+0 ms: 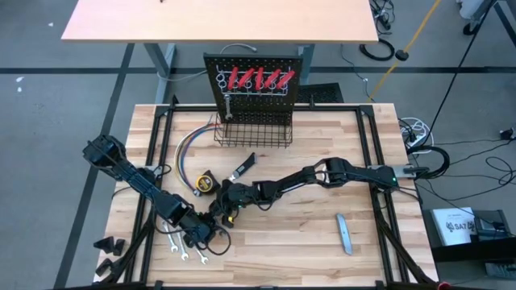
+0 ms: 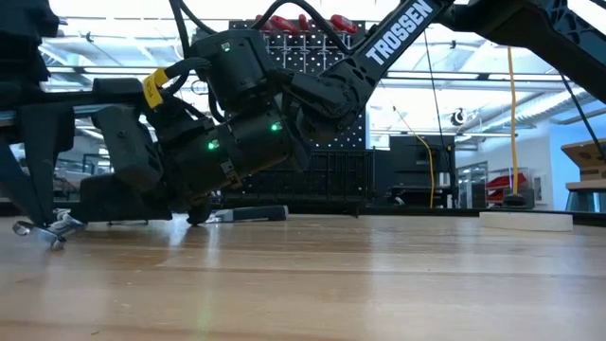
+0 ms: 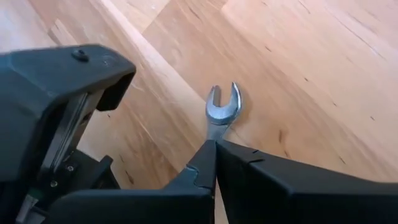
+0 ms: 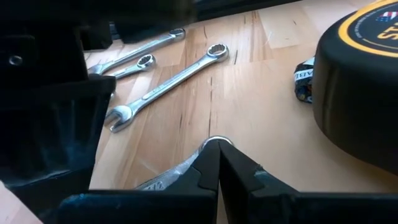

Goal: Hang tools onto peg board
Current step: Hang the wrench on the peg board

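The black peg board [image 1: 258, 80] stands at the table's far edge with red-handled tools [image 1: 260, 78] hung on it and a wire basket [image 1: 252, 129] at its base. My left gripper [image 1: 211, 232] and my right gripper [image 1: 226, 211] meet close together near the table's front left. Each is shut on a silver wrench: an open end [image 3: 224, 104] shows past the left fingers, a ring end [image 4: 216, 140] past the right ones. Whether it is one and the same wrench I cannot tell. More wrenches [image 4: 168, 70] lie flat on the table beside them. My left gripper pinches the wrench's shaft [image 3: 215, 132] between its two fingers, just behind the open end, which sticks out past the fingertips. The fingers slant down and lie along the shaft. My right gripper pinches a wrench just behind its ring end [image 4: 216, 142]. The shaft [image 4: 166, 177] runs back beside one finger, close over the tabletop.
A yellow tape measure [image 1: 207, 184] lies right beside my right gripper, and a black-handled knife [image 1: 244, 167] lies behind it. A grey bar [image 1: 344, 234] lies on the right half of the table. Coloured wires [image 1: 189, 149] curl at the far left. Loose wrenches [image 1: 187, 251] lie near the front edge.
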Motion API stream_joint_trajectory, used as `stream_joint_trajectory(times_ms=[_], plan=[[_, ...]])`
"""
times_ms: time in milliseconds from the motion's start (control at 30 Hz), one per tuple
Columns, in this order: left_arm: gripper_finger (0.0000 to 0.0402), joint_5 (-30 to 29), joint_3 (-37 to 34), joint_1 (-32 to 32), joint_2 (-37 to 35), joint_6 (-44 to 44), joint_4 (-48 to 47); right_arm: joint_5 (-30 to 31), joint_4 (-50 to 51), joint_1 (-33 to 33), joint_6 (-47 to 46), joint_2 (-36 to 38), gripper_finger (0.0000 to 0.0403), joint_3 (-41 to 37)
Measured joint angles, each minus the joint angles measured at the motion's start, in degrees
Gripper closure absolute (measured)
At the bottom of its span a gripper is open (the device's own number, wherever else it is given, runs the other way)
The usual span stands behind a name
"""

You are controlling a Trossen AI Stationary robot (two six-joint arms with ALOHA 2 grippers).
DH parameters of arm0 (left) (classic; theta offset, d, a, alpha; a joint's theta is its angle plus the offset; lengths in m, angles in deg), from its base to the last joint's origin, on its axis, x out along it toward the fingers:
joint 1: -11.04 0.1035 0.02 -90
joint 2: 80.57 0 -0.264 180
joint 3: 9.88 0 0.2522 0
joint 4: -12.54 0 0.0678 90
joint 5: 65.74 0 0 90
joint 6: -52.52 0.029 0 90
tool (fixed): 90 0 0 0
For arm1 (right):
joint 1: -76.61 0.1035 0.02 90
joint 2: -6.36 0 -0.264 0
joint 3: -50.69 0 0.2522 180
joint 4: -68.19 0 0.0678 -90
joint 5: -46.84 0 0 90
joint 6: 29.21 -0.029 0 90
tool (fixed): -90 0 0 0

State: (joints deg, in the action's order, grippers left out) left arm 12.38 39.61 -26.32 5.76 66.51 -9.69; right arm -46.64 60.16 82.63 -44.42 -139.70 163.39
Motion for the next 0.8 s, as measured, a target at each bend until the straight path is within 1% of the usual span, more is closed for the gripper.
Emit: stream_joint_trajectory(times_ms=[433, 567, 667, 800], plan=[[0.0318, -1.7, 0.0, 0.0, 0.0, -0.2, -0.2, 0.2, 1.1, 0.0, 0.0, 0.1, 0.0403, 0.1], [0.0299, -2.2, 0.0, 0.0, 0.0, -0.1, -3.2, 0.2, 1.2, 0.0, 0.0, 0.1, 0.0403, 0.1], [0.0288, -2.2, 0.1, 0.2, 0.0, -0.1, -4.8, 0.3, 1.2, 0.0, 0.1, 0.1, 0.0403, 0.1], [0.0284, -3.3, 0.1, 0.5, 1.3, 1.0, -4.1, 0.3, 1.1, -0.1, 0.1, 0.1, 0.0403, 0.1]])
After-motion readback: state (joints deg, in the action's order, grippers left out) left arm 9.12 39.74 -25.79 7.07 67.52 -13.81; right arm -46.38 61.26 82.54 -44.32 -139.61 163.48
